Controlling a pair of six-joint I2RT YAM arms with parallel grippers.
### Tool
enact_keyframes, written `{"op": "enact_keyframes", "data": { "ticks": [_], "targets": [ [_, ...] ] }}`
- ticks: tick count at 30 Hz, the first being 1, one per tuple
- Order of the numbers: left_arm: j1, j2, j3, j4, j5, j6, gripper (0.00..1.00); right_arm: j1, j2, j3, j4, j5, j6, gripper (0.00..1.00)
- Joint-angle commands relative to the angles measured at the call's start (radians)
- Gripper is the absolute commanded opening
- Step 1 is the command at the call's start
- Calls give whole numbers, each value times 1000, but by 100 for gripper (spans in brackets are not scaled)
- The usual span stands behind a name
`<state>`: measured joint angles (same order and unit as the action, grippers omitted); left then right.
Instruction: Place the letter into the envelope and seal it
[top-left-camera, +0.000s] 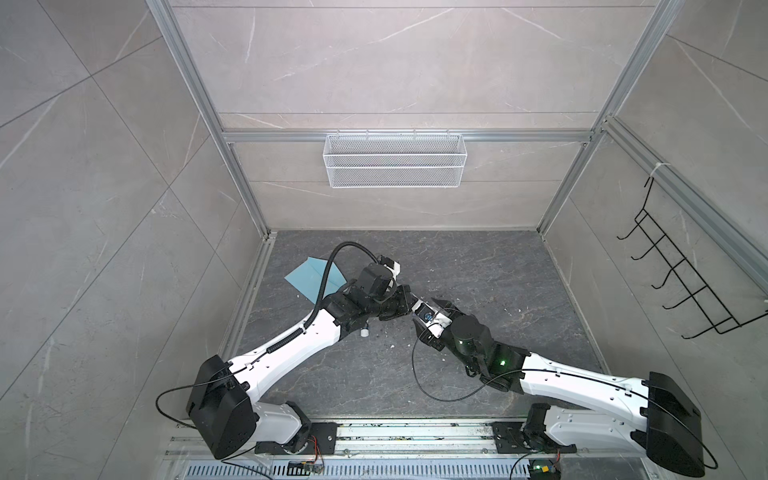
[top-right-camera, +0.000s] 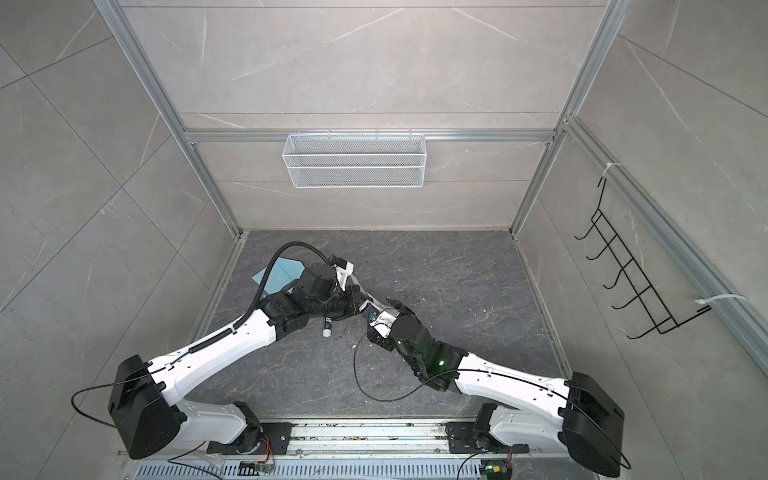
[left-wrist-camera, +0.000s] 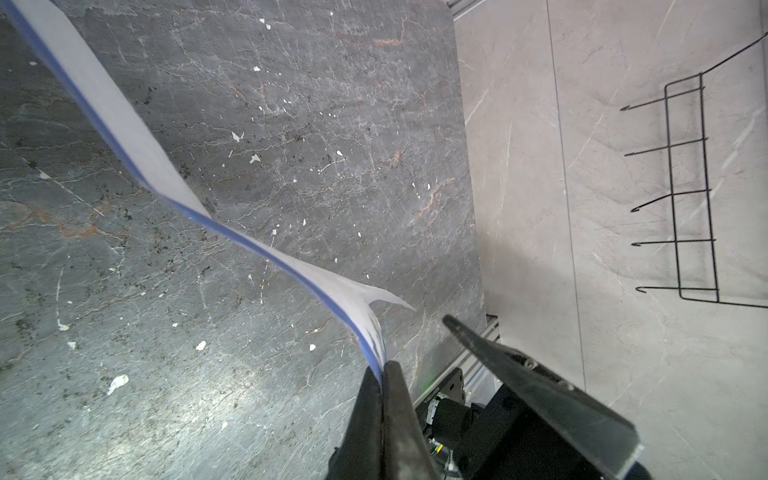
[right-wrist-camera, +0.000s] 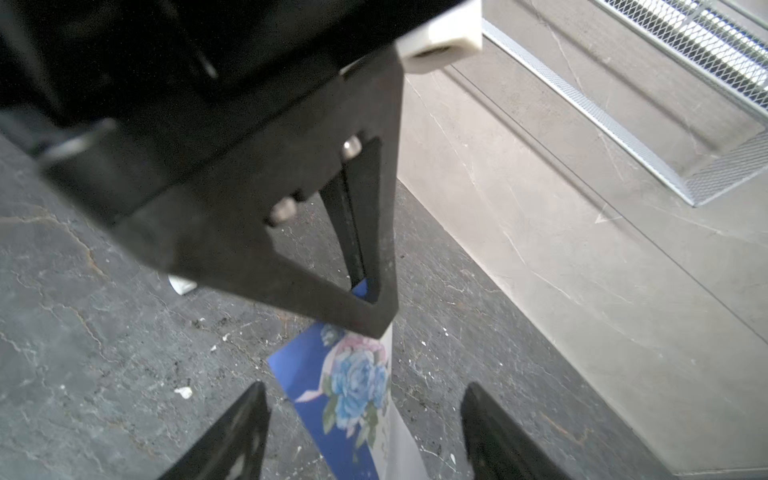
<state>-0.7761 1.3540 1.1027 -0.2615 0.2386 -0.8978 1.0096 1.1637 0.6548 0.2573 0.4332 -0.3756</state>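
Left gripper (left-wrist-camera: 384, 368) is clenched on one edge of the letter (left-wrist-camera: 124, 124), and the sheet hangs twisted above the table (left-wrist-camera: 291, 124). Right gripper (right-wrist-camera: 363, 388) has its jaws apart, straddling the flowered corner without touching it. The envelope (top-left-camera: 309, 276) lies flat on the table at the far left, partly under the left arm. No letter in it. My read: letter lifted, regrasp in hand, inserting and sealing both left.
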Motion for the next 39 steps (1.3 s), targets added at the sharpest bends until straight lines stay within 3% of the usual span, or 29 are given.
{"op": "enact_keyframes", "data": {
  "ticks": [1, 9, 15, 18, 23, 26, 32, 35, 39],
  "targets": [
    [1, -38, 2, 30, 11, -16, 0, 9, 27, -18, 76, 30, -16, 64],
    [3, -46, -13, 60, 22, -36, 0, 12, 49, -36, 131, 50, -7, 29],
    [5, -54, -21, 66, -4, -25, 9, 12, 32, -34, 111, 76, 32, 0],
    [6, -66, -28, 63, -33, 6, 19, 12, 7, -29, 73, 69, 58, 0],
    [9, -151, -38, 22, -130, 124, 64, 3, -91, -46, 24, 44, 86, 0],
    [9, -238, -54, -14, -195, 222, 83, -20, -154, -36, -52, 4, 122, 0],
    [9, -410, -142, 16, -136, 432, 99, -89, -258, -9, -169, -164, 225, 0],
    [9, -468, -208, 57, -28, 548, 100, -127, -289, 19, -227, -281, 276, 0],
    [9, -502, -286, 91, 57, 606, 100, -167, -310, 41, -271, -426, 321, 0]
  ]
}}
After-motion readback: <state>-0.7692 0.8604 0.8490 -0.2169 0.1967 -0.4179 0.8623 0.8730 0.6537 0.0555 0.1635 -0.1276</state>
